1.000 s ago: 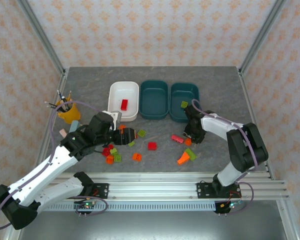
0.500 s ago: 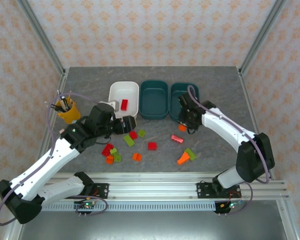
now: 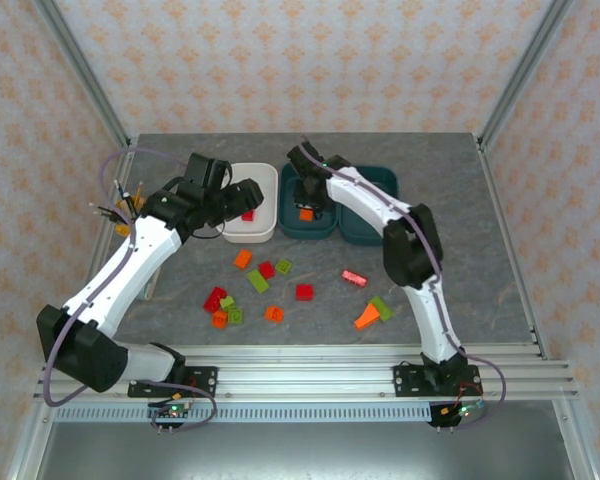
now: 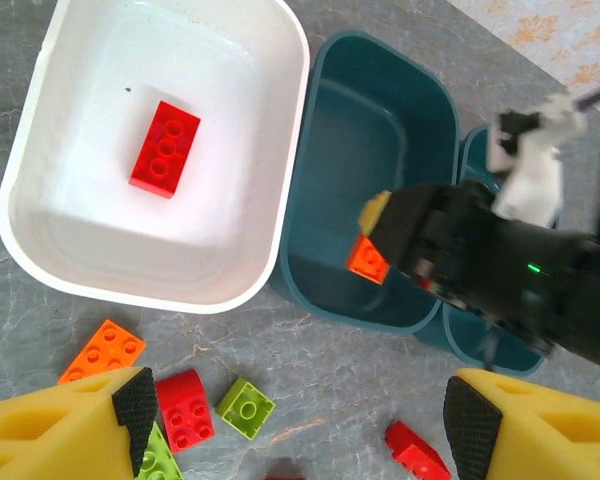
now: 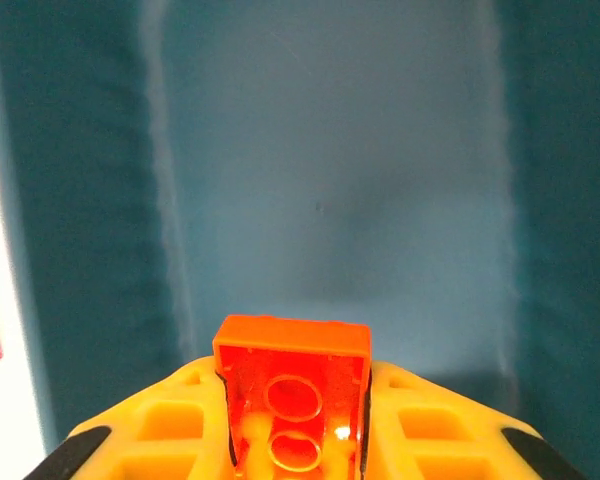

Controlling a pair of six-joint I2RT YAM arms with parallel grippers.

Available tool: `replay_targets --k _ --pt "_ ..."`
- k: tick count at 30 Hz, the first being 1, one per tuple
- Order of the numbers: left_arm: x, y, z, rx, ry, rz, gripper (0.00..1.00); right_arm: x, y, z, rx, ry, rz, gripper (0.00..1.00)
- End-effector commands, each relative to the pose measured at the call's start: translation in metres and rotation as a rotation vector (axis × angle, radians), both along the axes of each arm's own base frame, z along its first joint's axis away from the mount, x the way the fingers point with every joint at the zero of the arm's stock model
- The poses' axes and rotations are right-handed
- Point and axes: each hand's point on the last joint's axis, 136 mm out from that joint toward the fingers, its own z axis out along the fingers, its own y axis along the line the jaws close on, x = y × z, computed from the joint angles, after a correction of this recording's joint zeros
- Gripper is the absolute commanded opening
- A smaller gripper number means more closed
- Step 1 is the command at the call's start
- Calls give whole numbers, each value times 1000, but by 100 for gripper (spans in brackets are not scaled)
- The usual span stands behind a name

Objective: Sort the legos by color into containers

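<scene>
**Orange brick held over the middle tub**

Closest to the arm bases, the loose legos (image 3: 266,269) lie scattered on the desk (image 3: 450,200). There are about a dozen, reds, oranges and lime greens all mixed. Just beyond them the left gripper (image 4: 302,410) hangs above the near side of the white tub (image 3: 250,236), its jaws spread with nothing between them. A single red brick (image 4: 165,143) lies inside that tub. Further across, the right gripper (image 5: 293,420) is clenched on an orange brick (image 5: 293,352), held low inside the middle teal tub (image 3: 310,234). The tub floor beneath it looks bare. The right-hand teal tub (image 3: 378,180) sits touching it, partly under the arm.

I'd say the step in hand is the drop of that orange brick. The next move calls for the jaws to part, then a straight lift so the fingers clear the tub wall. The idle left gripper looks free to go for a red.

I can make out no brand, label or lettering anywhere.
</scene>
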Motion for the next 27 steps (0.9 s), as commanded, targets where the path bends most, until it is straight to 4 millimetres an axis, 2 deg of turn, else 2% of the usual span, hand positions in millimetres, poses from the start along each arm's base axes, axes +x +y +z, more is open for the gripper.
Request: replay_targets --k 1,4,6,10,14,19,23,25,27 --pt "3 3 5 7 -2 -7 79 8 -12 -12 -66 45 -2 29" --pt "-1 6 -2 14 25 5 79 18 -12 -28 -57 77 -22 34" --pt "-5 8 -6 18 42 12 79 21 -10 -33 -50 96 -18 40" --pt "-16 15 -12 40 69 23 78 24 -1 -16 -19 68 18 52" --pt "-31 26 -17 72 105 45 78 28 5 30 17 -17 45 55" --pt "-53 39 -21 105 149 74 78 20 9 106 50 -163 91 55" --pt "-74 49 -28 137 193 80 78 -6 10 159 97 -279 160 54" --pt "-87 56 -36 171 235 79 77 -27 13 178 151 -335 209 54" --pt "-102 63 -50 211 289 69 77 -55 18 185 220 -381 288 54"
